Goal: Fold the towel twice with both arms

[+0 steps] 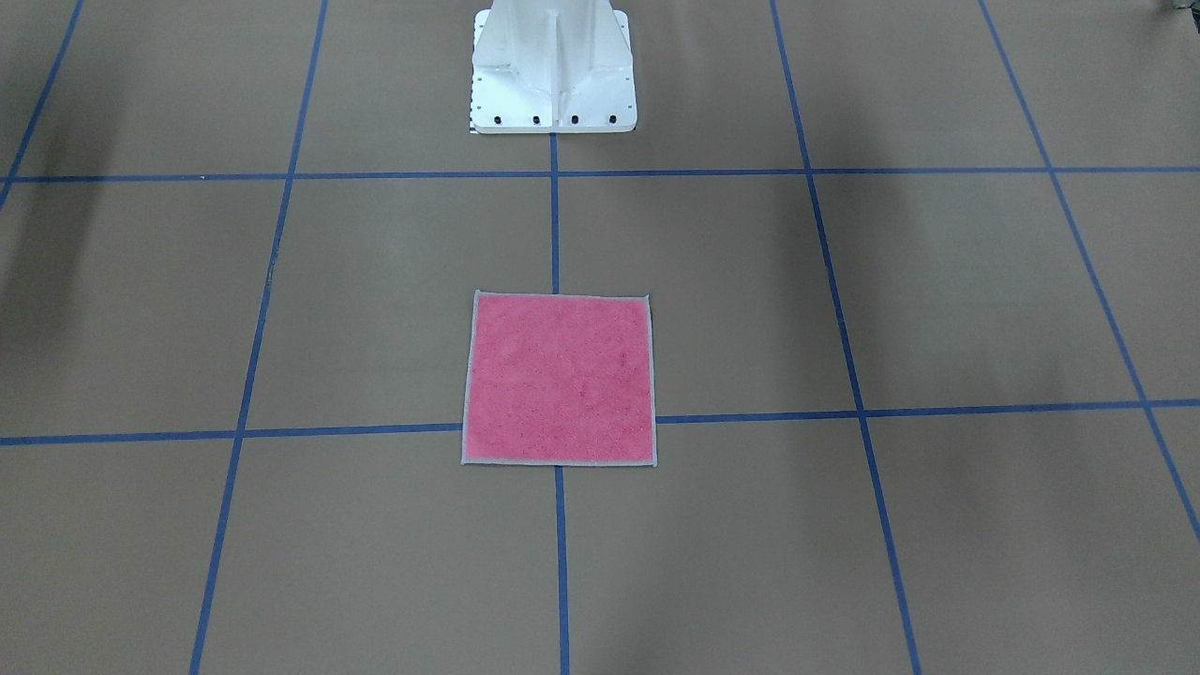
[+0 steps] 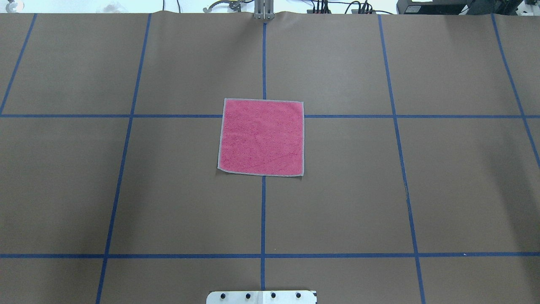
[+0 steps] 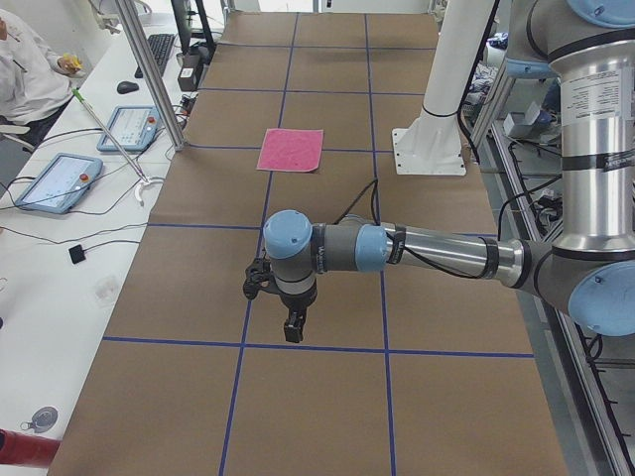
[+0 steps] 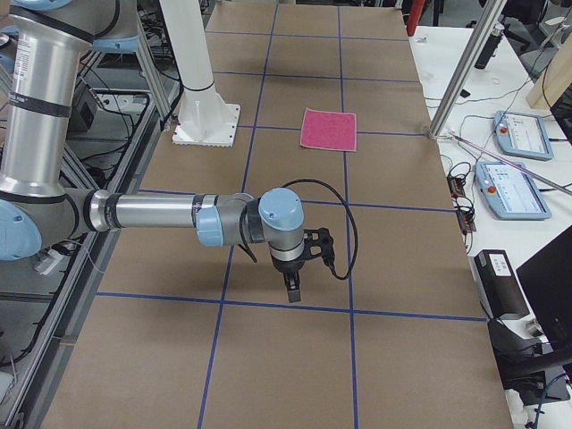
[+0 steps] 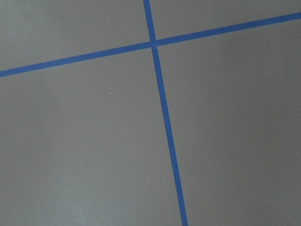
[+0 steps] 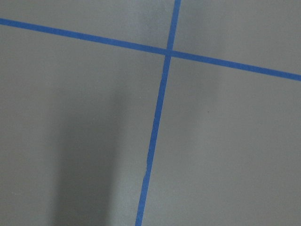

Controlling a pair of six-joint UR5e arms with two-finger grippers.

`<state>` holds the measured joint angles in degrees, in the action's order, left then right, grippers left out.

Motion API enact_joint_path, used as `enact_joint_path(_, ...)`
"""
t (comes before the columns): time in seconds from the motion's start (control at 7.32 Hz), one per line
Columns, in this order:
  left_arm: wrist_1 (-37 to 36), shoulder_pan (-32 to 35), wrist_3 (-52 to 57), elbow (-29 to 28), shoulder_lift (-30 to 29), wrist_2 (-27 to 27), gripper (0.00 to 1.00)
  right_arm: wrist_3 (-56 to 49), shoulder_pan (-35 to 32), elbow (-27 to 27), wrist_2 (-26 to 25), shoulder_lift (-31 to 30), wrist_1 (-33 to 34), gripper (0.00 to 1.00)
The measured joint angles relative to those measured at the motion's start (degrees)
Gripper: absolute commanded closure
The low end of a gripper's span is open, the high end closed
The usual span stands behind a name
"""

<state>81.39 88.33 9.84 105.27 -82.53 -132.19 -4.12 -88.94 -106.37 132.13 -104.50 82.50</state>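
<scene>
The towel [image 2: 261, 137] lies flat and unfolded, pink face up, at the middle of the brown table; it also shows in the front view [image 1: 560, 378] and both side views [image 3: 291, 150] [image 4: 328, 130]. The left gripper [image 3: 294, 328] shows only in the exterior left view, pointing down above the table far from the towel; I cannot tell if it is open or shut. The right gripper [image 4: 294, 290] shows only in the exterior right view, likewise far from the towel; I cannot tell its state. Both wrist views show only table and blue tape.
The white pedestal [image 1: 553, 70] stands behind the towel on the robot's side. Blue tape lines [image 2: 263, 215] grid the table. Tablets [image 3: 58, 180] and cables lie on the white bench beyond the table's far edge. A person [image 3: 25, 69] sits there.
</scene>
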Motion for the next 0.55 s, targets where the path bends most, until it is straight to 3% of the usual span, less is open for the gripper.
enact_joint_path(0.55, 0.67, -0.02, 0.19, 0.4, -1.71, -0.03, 0.0, -0.03, 0.0, 0.87, 1.9, -0.32, -1.17, 0.0)
